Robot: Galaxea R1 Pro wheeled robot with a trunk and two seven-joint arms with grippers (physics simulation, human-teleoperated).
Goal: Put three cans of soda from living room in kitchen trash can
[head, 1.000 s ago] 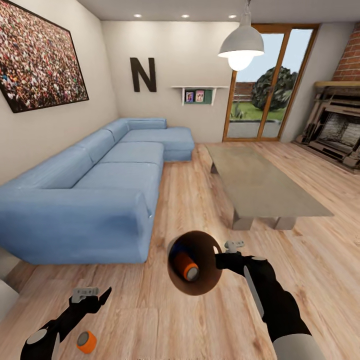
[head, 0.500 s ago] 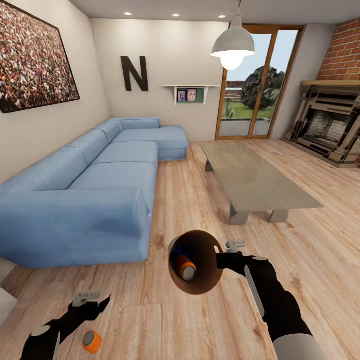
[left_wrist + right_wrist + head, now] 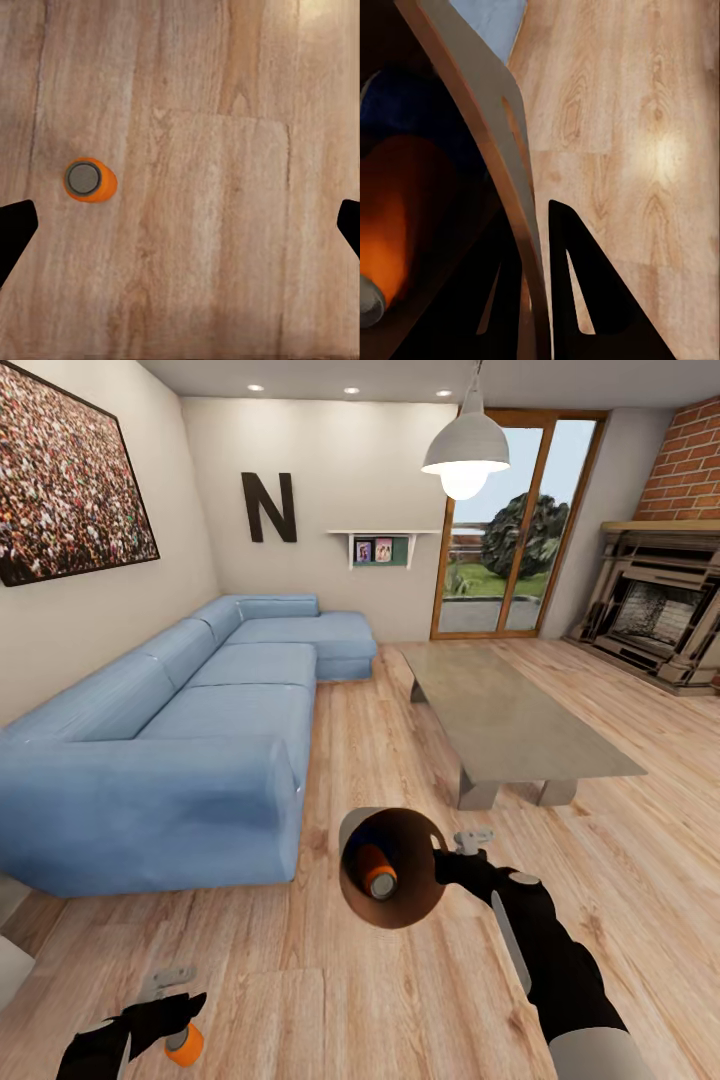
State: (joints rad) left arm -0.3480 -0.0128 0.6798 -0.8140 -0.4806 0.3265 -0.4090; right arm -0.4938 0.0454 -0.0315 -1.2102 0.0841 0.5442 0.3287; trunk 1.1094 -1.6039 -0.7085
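Note:
My right gripper (image 3: 447, 857) is shut on the rim of the trash can (image 3: 415, 900) and holds it above the floor, tipped so its brown inside faces the head camera. An orange soda can (image 3: 376, 872) lies inside it. The right wrist view shows that orange can (image 3: 394, 217) beside a dark blue can (image 3: 405, 105), with the fingers (image 3: 577, 300) on both sides of the rim. Another orange can (image 3: 186, 1045) stands upright on the wood floor under my left gripper (image 3: 178, 1000). That left gripper (image 3: 184, 217) is open wide, with the can (image 3: 88, 180) off toward one finger.
The long blue corner sofa (image 3: 180, 760) runs along the left. A grey low table (image 3: 510, 720) stands ahead to the right, with the brick fireplace (image 3: 660, 620) beyond it. A pendant lamp (image 3: 463, 450) hangs overhead. Wood floor lies between sofa and table.
The camera panned slightly at first. My left gripper has drawn back and down over the floor can. The trash can has risen a little in my right gripper.

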